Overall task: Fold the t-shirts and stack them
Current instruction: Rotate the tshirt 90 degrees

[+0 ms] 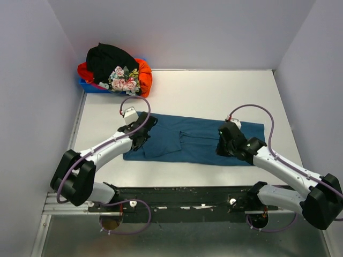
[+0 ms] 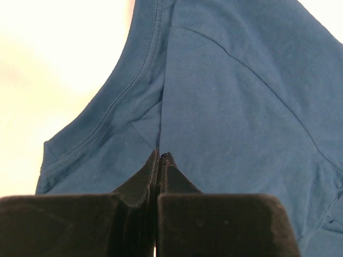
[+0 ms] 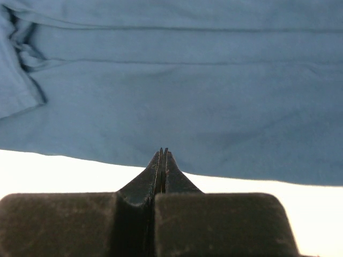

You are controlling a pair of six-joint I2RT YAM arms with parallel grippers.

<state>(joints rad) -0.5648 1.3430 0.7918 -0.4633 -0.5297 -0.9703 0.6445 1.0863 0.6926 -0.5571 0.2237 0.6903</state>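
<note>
A dark teal-blue t-shirt (image 1: 198,136) lies as a long strip across the middle of the table, its sleeves folded in. My left gripper (image 1: 142,134) is at the shirt's left, collar end. In the left wrist view it (image 2: 161,155) is shut, and a crease in the teal cloth (image 2: 241,107) runs straight into its tips. My right gripper (image 1: 222,144) is over the shirt's right part. In the right wrist view it (image 3: 163,150) is shut with its tips at the near hem of the shirt (image 3: 187,80). That hem stays straight, and no cloth shows between the jaws.
At the back left, a small blue bin (image 1: 91,85) holds a heap of a black t-shirt (image 1: 110,56), an orange-red one (image 1: 143,72) and a flowered one (image 1: 123,80). White table (image 1: 214,91) shows behind the teal shirt. Walls close in on the left, back and right.
</note>
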